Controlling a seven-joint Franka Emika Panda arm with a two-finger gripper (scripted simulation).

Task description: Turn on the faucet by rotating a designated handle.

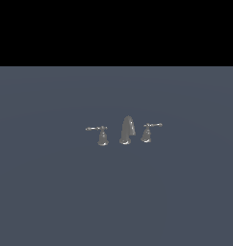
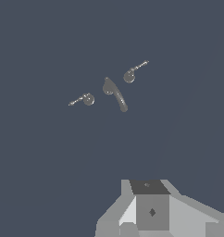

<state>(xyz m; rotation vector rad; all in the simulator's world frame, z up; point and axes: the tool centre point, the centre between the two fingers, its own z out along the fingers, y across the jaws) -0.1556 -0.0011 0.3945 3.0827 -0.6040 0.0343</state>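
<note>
Three small grey pieces on floor: spout (image 1: 127,129) mid, target handle (image 1: 148,132) on exterior view's right, twin (image 1: 102,135) opposite. My gripper (its fingers in wrist view) far off; cannot tell jaws' state. Risk: look-alike levers, I approach wrong one.

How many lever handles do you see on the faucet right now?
2. One handle sits at the exterior view's left of the spout, the other handle at its right. Nothing hides them.
</note>
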